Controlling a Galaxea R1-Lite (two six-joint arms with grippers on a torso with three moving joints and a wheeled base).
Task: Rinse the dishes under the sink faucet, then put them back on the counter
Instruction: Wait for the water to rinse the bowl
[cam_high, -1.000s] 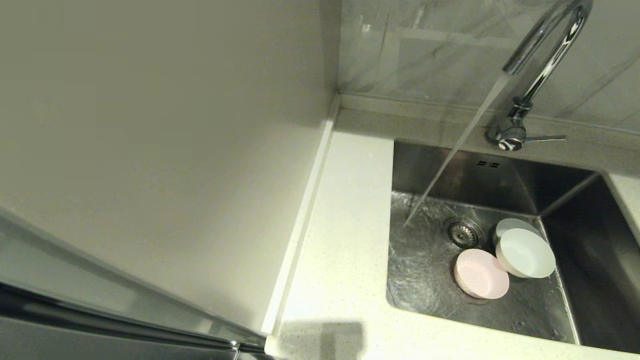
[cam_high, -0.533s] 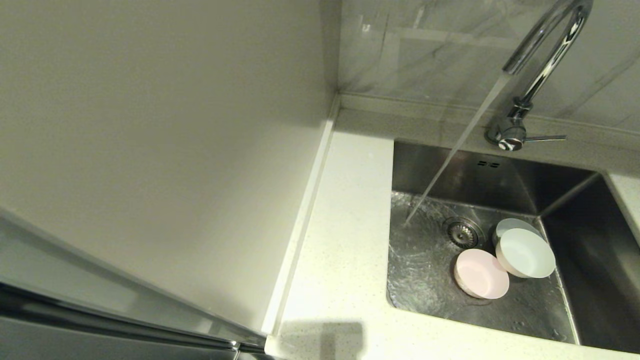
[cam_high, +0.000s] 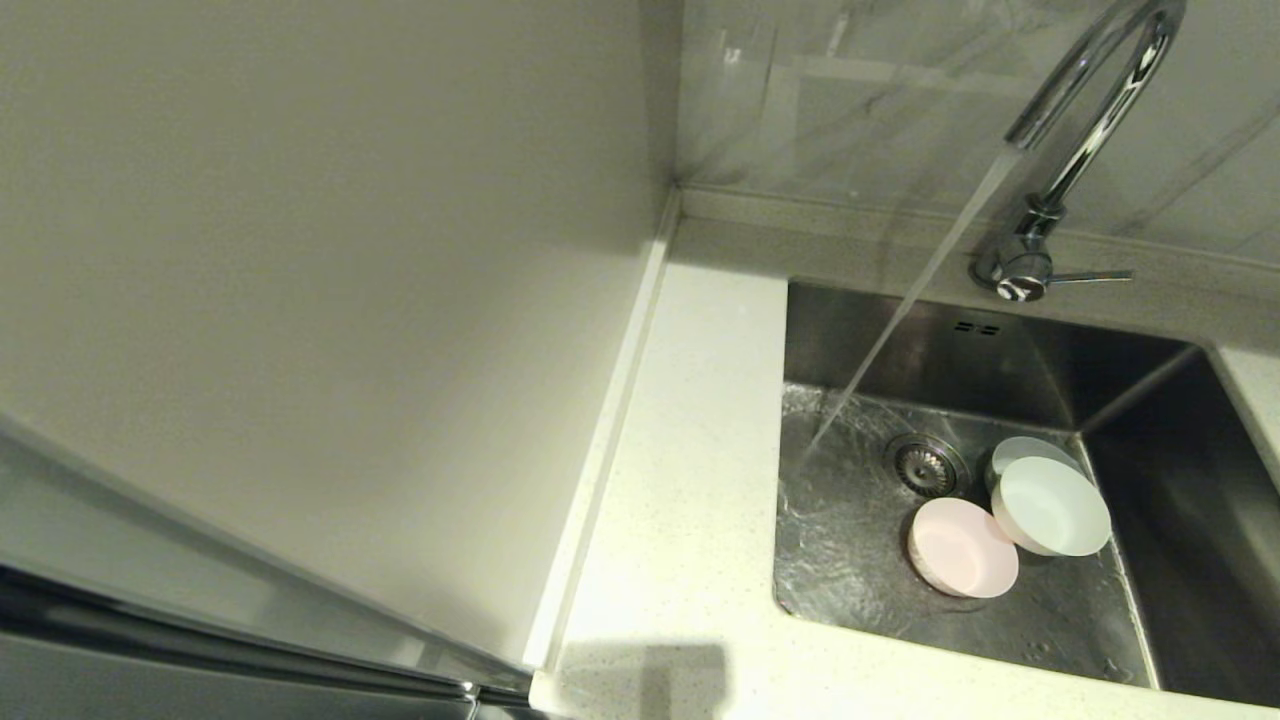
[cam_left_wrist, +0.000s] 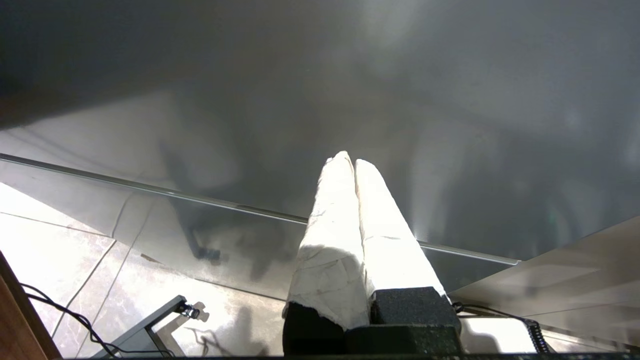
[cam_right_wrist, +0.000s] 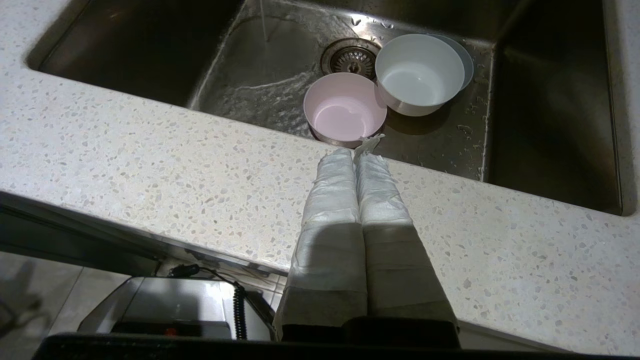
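Both arms wait at the near edge of the speckled surface (cam_high: 690, 480), the right claw (cam_right_wrist: 356, 152) hanging over its near lip with wrapped fingers pressed together and holding nothing, and the left claw (cam_left_wrist: 348, 160) parked well away, low in front of a dark cabinet face, also pressed together and empty. Beyond the lip, in the steel sink (cam_high: 1150, 420), the pink bowl (cam_high: 962, 547) sits nearest, touching a whitish bowl (cam_high: 1052, 505) that appears nested on a pale blue-grey one behind it, all just right of the drain (cam_high: 927, 465). Farther left, water from the chrome faucet (cam_high: 1085, 110) strikes the basin floor, missing the bowls. No bowl looks rinsed yet; the first pick-up likely calls for spreading the right claw and pinching the pink rim from above, so that the bowl stays level under the stream.
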